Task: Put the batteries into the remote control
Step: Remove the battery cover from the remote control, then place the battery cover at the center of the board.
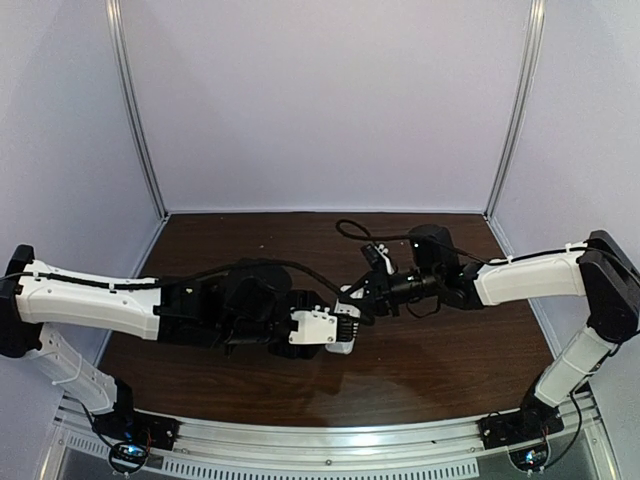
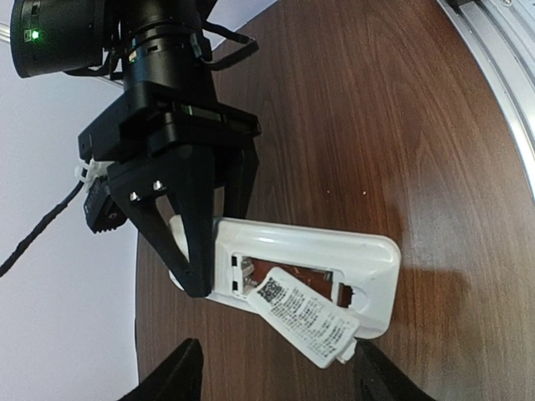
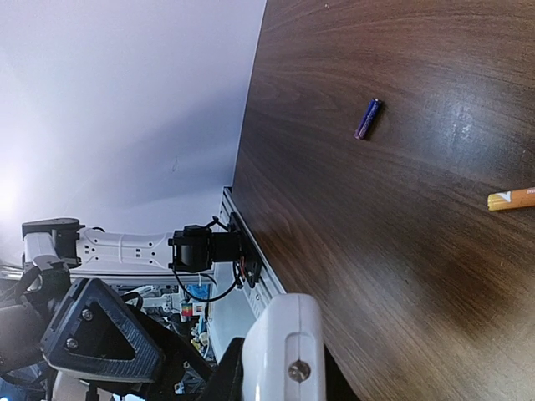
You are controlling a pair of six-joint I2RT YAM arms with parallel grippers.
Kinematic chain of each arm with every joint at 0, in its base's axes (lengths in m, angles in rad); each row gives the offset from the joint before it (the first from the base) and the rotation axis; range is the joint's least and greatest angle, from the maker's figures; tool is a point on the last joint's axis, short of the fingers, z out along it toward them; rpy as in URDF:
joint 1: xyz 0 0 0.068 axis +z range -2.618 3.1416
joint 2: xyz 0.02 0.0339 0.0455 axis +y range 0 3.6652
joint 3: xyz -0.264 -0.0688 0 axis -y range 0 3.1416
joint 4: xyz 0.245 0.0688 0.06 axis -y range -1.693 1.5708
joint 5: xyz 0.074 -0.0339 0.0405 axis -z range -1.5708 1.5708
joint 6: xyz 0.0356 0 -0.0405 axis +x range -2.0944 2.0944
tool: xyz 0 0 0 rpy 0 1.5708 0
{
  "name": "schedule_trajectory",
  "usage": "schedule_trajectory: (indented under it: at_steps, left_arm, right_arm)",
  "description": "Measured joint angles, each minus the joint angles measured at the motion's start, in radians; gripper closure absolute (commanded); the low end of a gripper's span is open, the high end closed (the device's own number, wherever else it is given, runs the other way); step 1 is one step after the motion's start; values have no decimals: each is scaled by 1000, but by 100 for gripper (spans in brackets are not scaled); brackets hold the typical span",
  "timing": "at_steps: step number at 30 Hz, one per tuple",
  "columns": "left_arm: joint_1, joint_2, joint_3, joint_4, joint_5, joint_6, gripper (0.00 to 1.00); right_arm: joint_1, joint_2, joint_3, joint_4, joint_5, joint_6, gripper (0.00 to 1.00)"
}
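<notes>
White rectangular plastic remote control (image 2: 368, 259) clenched in right pincer (image 2: 213, 251); left pincer (image 2: 276, 378) released. Slim purple battery (image 3: 366, 119), orange battery (image 3: 512, 199) on wooden desk (image 3: 334, 251), one-to-two o'clock of right pincer.

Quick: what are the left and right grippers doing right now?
Left gripper: open, holding nothing.
Right gripper: closed on one end of the remote control.

We read no words or nos. anywhere. Only sign we spot: a QR code (image 2: 270, 291) on a white label (image 2: 311, 322) lying across the remote (image 2: 372, 259) recess, w/ rows of fine print beside it, too small to make out.
</notes>
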Motion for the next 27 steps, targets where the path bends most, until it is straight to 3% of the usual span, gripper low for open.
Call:
schedule_trajectory:
  at_steps: [10, 20, 27]
  left_arm:
    - [8, 16, -23, 12, -19, -21, 33]
    - [64, -2, -139, 40, -14, -109, 33]
    - [174, -2, -166, 17, 3, -302, 31]
  right_arm:
    - [-48, 6, 0, 3, 2, -2, 100]
    - [-86, 99, -2, 0, 27, -66, 100]
    - [-128, 114, -27, 0, 31, -100, 100]
